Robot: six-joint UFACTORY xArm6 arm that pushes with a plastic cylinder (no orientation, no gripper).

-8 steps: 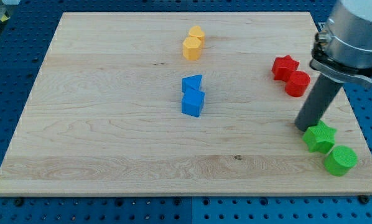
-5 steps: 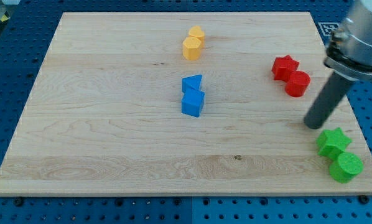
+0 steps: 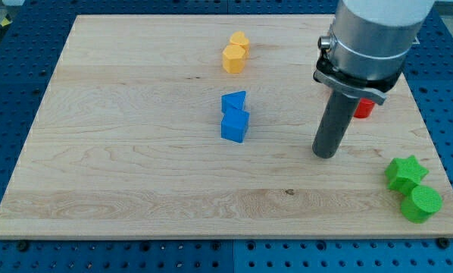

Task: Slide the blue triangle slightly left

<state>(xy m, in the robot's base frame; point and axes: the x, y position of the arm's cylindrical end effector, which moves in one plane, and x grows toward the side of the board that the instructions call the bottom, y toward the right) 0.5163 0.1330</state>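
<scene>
Blue cube [image 3: 235,126] centre; yellow pair [image 3: 235,53] top; green pair [image 3: 412,189] bottom-right.

Arm's end section: broad, smooth cylindrical housing, light grey to silver. Beneath it, a black clamp ring with a small lug protruding on the view's left. Below the ring, a straight round rod [image 3: 331,129], dark grey, matte, ending in a flat tip [image 3: 325,155]. No cables or markings discernible.

Bare board lies between my tip [image 3: 325,155] and the blue triangle [image 3: 233,101] to its left, nothing standing in that stretch. A blue cube [image 3: 235,126] touches the triangle's near side, and two yellow blocks [image 3: 235,52] sit farther away.
</scene>
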